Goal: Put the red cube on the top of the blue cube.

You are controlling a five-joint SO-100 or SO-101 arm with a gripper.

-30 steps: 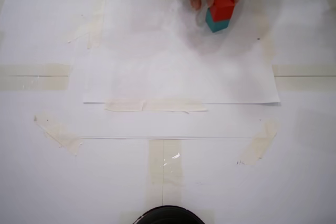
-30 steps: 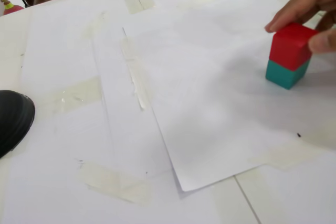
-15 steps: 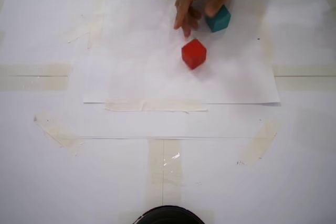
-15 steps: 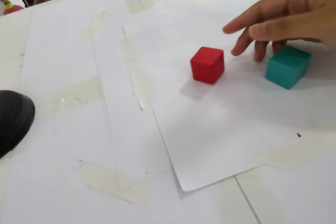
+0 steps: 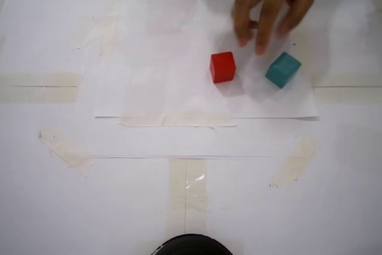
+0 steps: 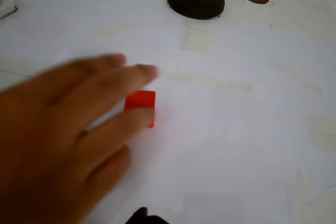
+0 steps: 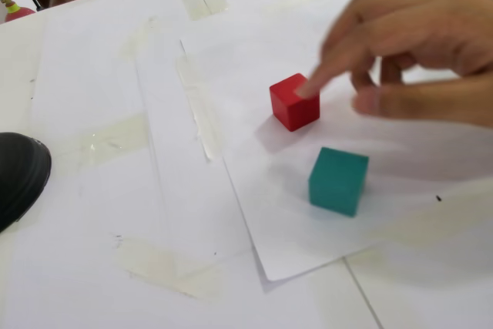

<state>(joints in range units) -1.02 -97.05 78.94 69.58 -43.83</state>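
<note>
Two cubes sit apart on the white sheet of paper (image 5: 149,88), so from where I sit the stacking is not done. In a fixed view the red cube (image 5: 222,67) rests flat on the paper with the blue cube (image 5: 283,70) off to its right, a clear gap between them and neither on top of the other. In the other fixed view the red cube (image 7: 294,102) lies farther from the camera and the blue cube (image 7: 338,180) nearer, close to the paper's edge.

A person's hand (image 5: 274,1) hangs over the paper just beyond the two cubes, fingers spread and blurred. In the wrist view the hand (image 6: 63,145) fills the lower left and partly covers the red cube (image 6: 140,102); I cannot see the blue cube there at all.

Of my own arm I see very little: only a dark scrap at the bottom edge of the wrist view, so I cannot tell whether the gripper's fingers are apart or together. It holds nothing that I can see.

My reading is that the whole job is ahead of me: reach the red cube, grasp it, lift it, carry it over the blue cube and set it down squarely. I would hold off until the hand is out of the workspace.
</note>
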